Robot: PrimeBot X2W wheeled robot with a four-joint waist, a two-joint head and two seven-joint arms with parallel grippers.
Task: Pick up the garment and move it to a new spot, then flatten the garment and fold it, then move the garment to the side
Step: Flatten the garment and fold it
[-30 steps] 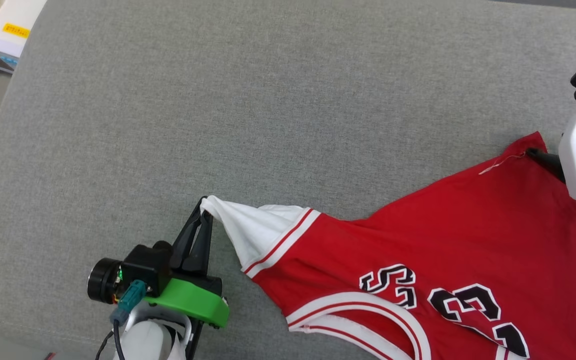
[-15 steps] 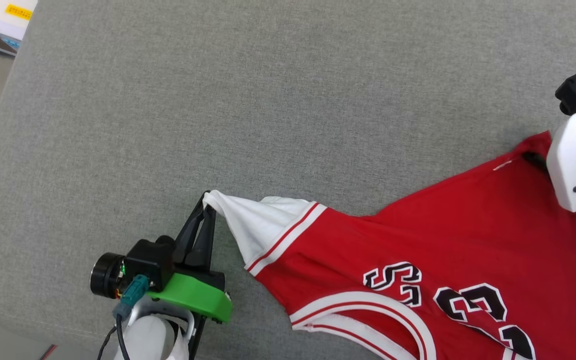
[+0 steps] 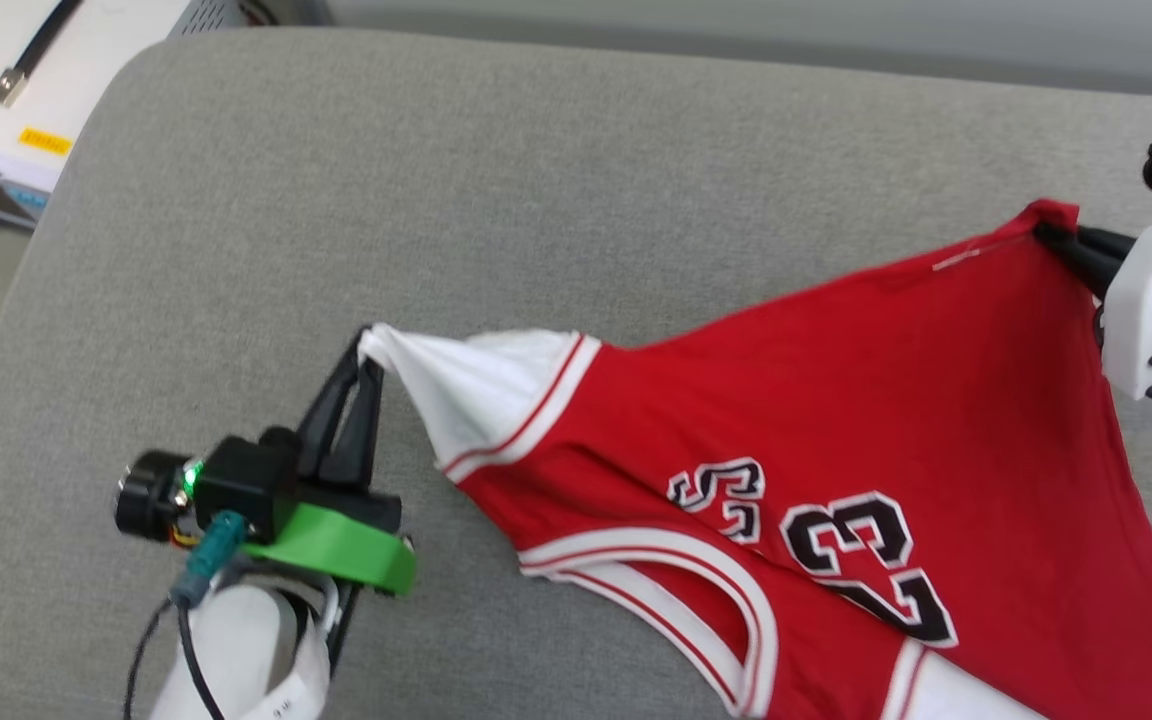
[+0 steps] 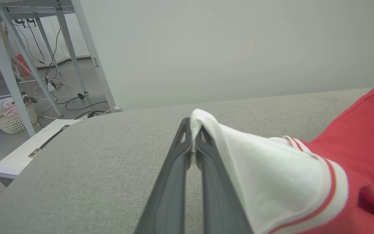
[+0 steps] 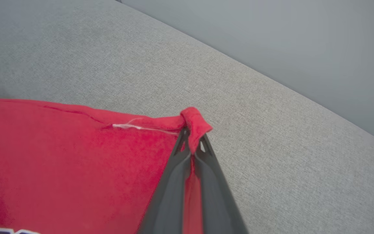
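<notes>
Garment (image 3: 886, 380), one, left tool (image 3: 368, 342) clamping sleeve (image 3: 476, 400), right tool (image 3: 1046, 233) (second) clamping corner (image 3: 1054, 212)

Garment (image 3: 836, 380): black, white-outlined characters at 5 o'clock of head view, seen turned. Small letter "S" (image 3: 717, 492) read; larger numerals (image 3: 861, 560) beside it taken as "23", partly creased. Yellow label (image 3: 46, 141) at 10 o'clock on white unit (image 3: 106, 50): print too small to be read.

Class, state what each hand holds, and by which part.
The garment: left hand pinches its white sleeve tip, right hand its red hem corner.
</notes>
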